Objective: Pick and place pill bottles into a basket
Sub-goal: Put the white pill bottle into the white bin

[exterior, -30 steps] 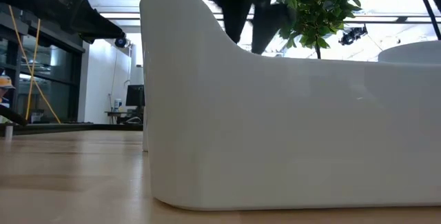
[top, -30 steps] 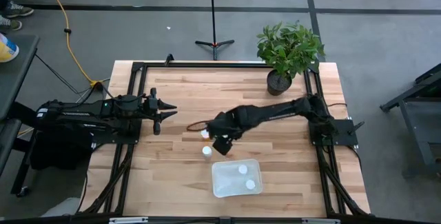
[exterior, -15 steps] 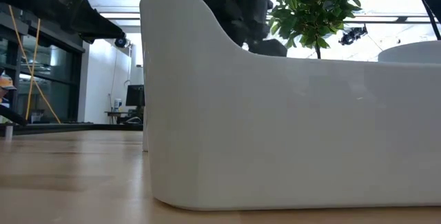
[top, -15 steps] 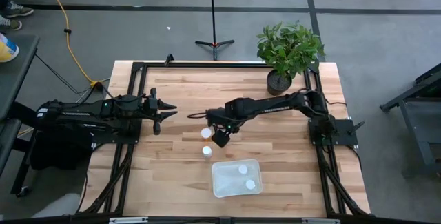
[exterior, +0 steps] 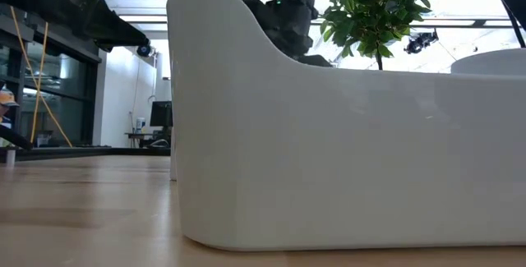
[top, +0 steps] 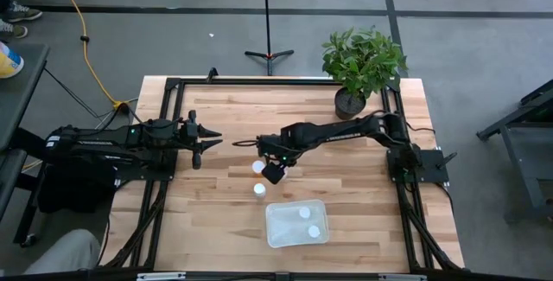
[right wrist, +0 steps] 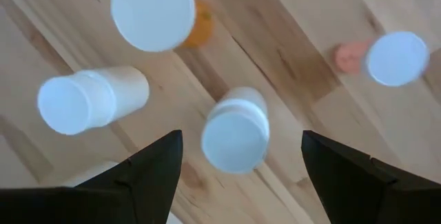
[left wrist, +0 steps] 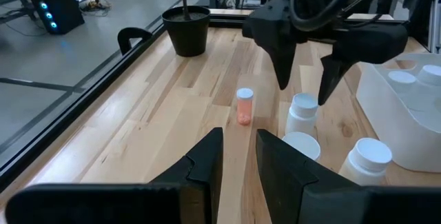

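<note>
My right gripper (top: 272, 172) is open and points down over a cluster of white-capped pill bottles on the table. Its two fingers (left wrist: 282, 65) stand on either side of one upright bottle (right wrist: 236, 131), just above its cap, also seen in the left wrist view (left wrist: 303, 110). An orange-tinged bottle (left wrist: 244, 105) and two more bottles (left wrist: 300, 145) (left wrist: 368, 158) stand close by. The translucent white tray (top: 296, 223) near the front edge holds two bottles (top: 304, 213). My left gripper (top: 207, 140) is open and empty at the table's left.
A black plant pot (top: 350, 101) with a green plant stands at the far right. The tray's wall (exterior: 329, 152) fills most of the low view. Black frame rails run along the table's left and right sides. Bare wood lies between my left gripper and the bottles.
My right gripper has moved a little toward the table's left and far edges and gone down over the bottle cluster. The bottles and the tray have stayed where they were.
</note>
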Motion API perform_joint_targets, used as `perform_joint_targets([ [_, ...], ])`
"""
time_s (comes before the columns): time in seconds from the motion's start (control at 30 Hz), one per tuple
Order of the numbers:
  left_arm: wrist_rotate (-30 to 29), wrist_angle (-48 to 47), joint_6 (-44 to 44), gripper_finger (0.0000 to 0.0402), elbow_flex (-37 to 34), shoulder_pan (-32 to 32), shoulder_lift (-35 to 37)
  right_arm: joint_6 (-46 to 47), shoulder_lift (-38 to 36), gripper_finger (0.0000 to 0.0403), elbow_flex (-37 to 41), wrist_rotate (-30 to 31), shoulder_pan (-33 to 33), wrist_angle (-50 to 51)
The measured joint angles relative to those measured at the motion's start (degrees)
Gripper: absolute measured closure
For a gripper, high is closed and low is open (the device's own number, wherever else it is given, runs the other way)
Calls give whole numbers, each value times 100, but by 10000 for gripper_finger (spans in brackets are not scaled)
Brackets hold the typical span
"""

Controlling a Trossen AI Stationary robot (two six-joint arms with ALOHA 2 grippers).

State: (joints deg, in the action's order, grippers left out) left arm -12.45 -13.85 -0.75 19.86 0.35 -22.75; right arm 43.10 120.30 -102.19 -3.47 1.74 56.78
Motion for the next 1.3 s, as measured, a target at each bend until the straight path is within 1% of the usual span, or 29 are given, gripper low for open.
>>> perform_joint_targets([
  [0.8,0,-3,2,277,0,0,1,-12,357,120,-2,-438,17,-148],
  [0.87,0,-3,2,277,0,0,1,-12,351,131,-4,-438,17,-166],
  [0.97,0,-4,2,277,0,-1,-1,-12,351,159,-4,-437,17,-154],
  [1.2,0,-4,2,277,0,-1,-1,-60,347,254,-6,-455,17,-154],
  [1.3,0,-4,2,277,0,-1,1,-115,347,258,-7,-586,17,-155],
])
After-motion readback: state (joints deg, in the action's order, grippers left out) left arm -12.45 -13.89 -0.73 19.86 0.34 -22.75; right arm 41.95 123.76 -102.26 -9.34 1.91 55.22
